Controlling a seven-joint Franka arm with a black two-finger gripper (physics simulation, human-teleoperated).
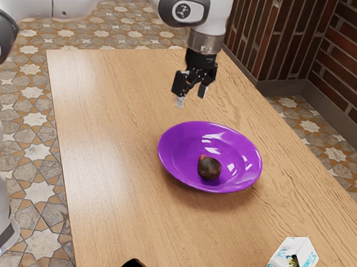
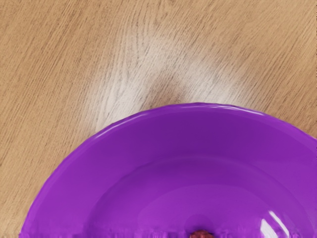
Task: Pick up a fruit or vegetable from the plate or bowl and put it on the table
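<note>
Well, the dark, round fruit [image 1: 209,169] sat inside the smooth, shiny purple bowl [image 1: 174,141], on the wood table [image 1: 97,134] with streaky lines. Its little red bit [image 1: 201,158] faced the exterior view's upper left. It looked like a ball, so I couldn't tell its long way. Above the table, the gripper [image 1: 191,97] had its 2 jaws spread apart.

On my screens, the exterior camera stands well back from the purple bowl [image 1: 181,151], looking down at a slant across it to the table [image 1: 106,127] and floor [image 1: 128,22] beyond. My wrist camera looks down from much nearer the bowl; both views share part of it and the tabletop beside it.
</note>
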